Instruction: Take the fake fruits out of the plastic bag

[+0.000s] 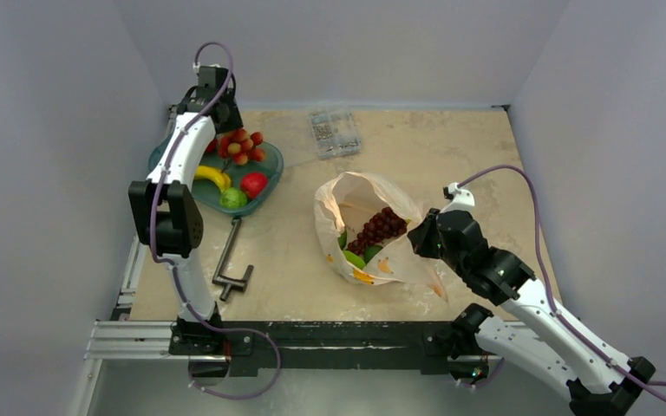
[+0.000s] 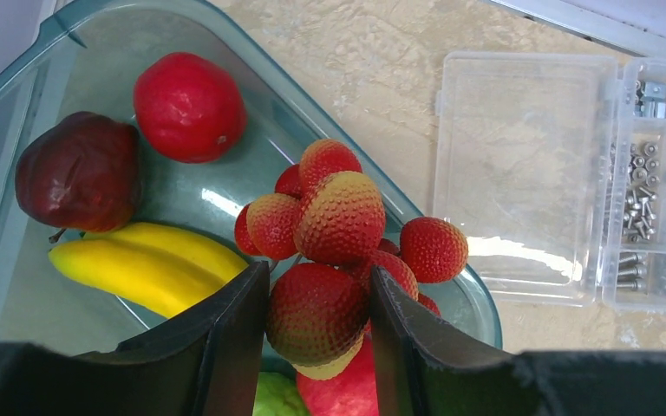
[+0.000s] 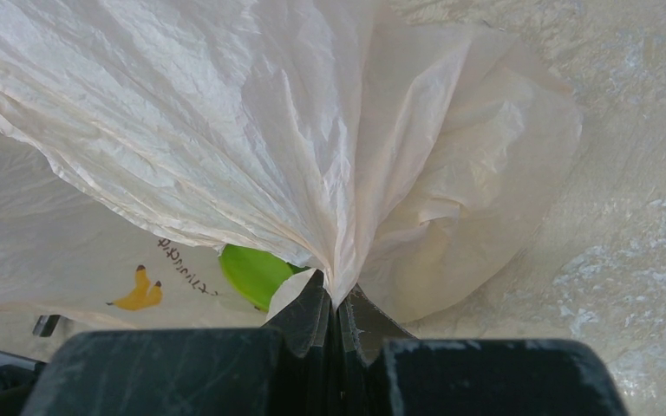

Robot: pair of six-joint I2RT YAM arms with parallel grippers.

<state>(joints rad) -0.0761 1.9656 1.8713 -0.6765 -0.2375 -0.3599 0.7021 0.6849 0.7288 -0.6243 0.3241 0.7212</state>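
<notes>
Left claw [image 2: 318,276] grips lychee bunch [image 2: 340,217] over tray [image 2: 87,43] rim, rt claw [image 3: 336,293] pinches bag [image 3: 225,130] edge

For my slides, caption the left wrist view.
Left gripper clamps a red-yellow fruit bunch over the teal tray holding a banana, a dark apple and a red apple.

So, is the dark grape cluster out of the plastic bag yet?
No, the dark grape cluster lies inside the open plastic bag in the top view.
</notes>
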